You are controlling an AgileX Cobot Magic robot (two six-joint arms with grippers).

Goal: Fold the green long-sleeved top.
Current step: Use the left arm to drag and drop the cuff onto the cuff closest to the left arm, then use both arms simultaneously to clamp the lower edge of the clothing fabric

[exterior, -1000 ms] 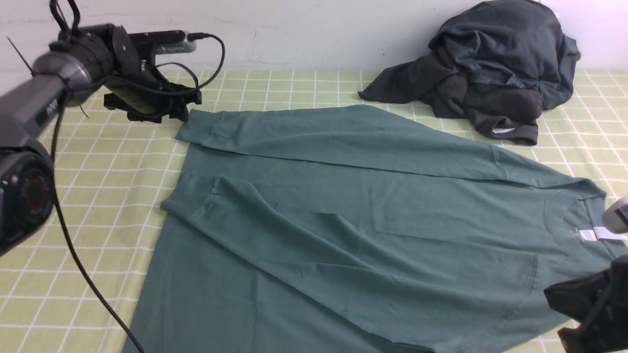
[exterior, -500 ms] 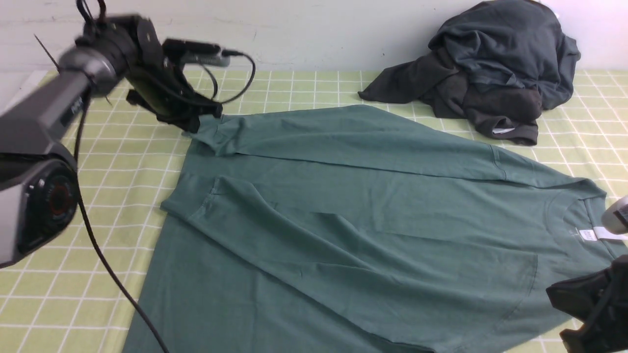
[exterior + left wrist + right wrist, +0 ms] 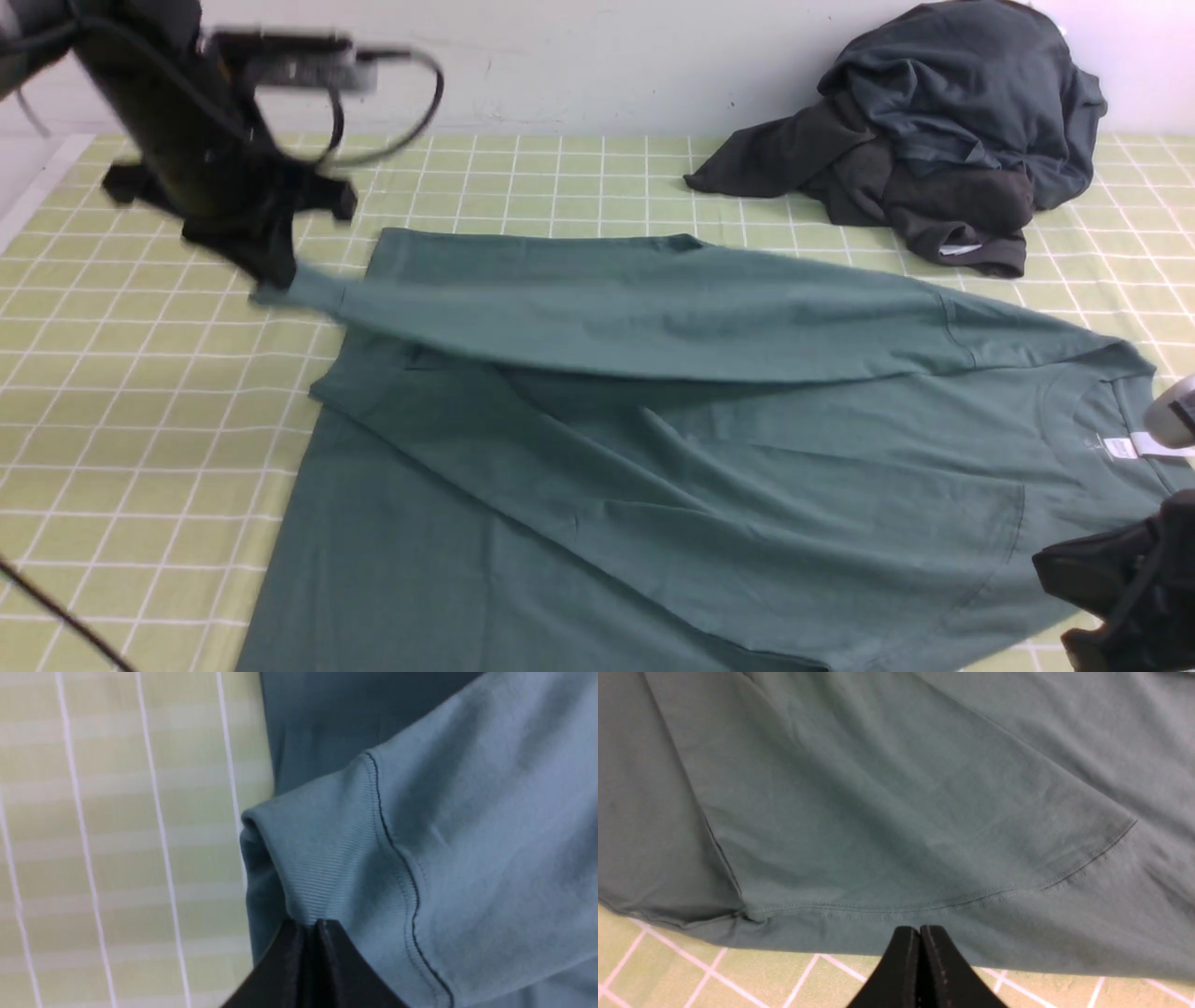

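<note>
At the far left of the counter, the left end effector pinches the ribbed cuff of one long sleeve, its black fingertips pressed together with the cuff's edge caught between them. The cuff end is raised off the surface, and the sleeve stretches rightward to its shoulder seam, hanging just above the garment's body. It belongs to the large, muted teal-green long-sleeved top of cotton jersey. The top lies spread across the middle of the counter, with its ribbed neck and white neck label at the right and its hem at the left. The other sleeve lies folded diagonally over the body.

The right end effector is pressed together on nothing, poised at the top's near right edge; contact with the fabric cannot be told. A yellow-green cloth with a white grid covers the counter. A heap of dark charcoal-grey garments sits at the far right, just behind the top.
</note>
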